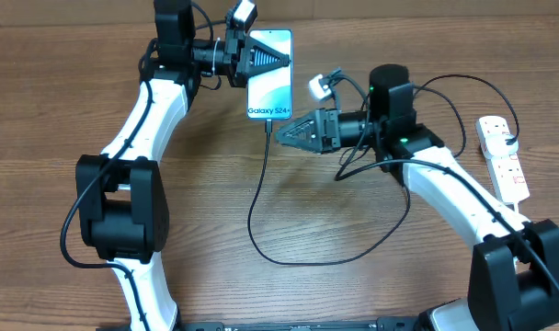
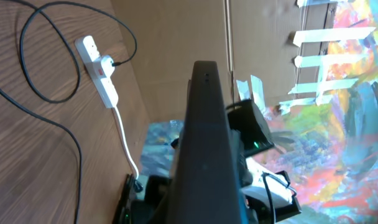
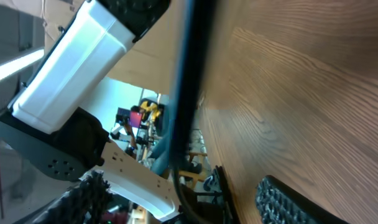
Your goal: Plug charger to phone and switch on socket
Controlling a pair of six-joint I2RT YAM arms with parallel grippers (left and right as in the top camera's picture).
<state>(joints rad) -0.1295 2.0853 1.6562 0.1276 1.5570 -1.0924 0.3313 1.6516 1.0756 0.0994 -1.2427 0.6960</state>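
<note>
The phone (image 1: 268,78) has a lit light blue screen with "Galaxy" text at its near end. My left gripper (image 1: 281,58) reaches in from the left and is shut on it; the left wrist view shows the phone edge-on as a dark slab (image 2: 204,124). The thin black charger cable (image 1: 252,216) meets the phone's near edge, loops over the table and runs to the white socket (image 1: 500,158). My right gripper (image 1: 281,136) hovers just below the phone, open, turned on its side, with the cable (image 3: 186,93) just beyond its fingertips. The socket (image 2: 99,68) has a white plug in it.
The wooden table (image 1: 353,285) carries the cable's wide loop in the middle. The socket's white lead (image 2: 124,134) trails off the table edge. Thicker black robot cables (image 1: 463,92) arch over the right arm. A cardboard wall (image 2: 176,37) stands behind the table.
</note>
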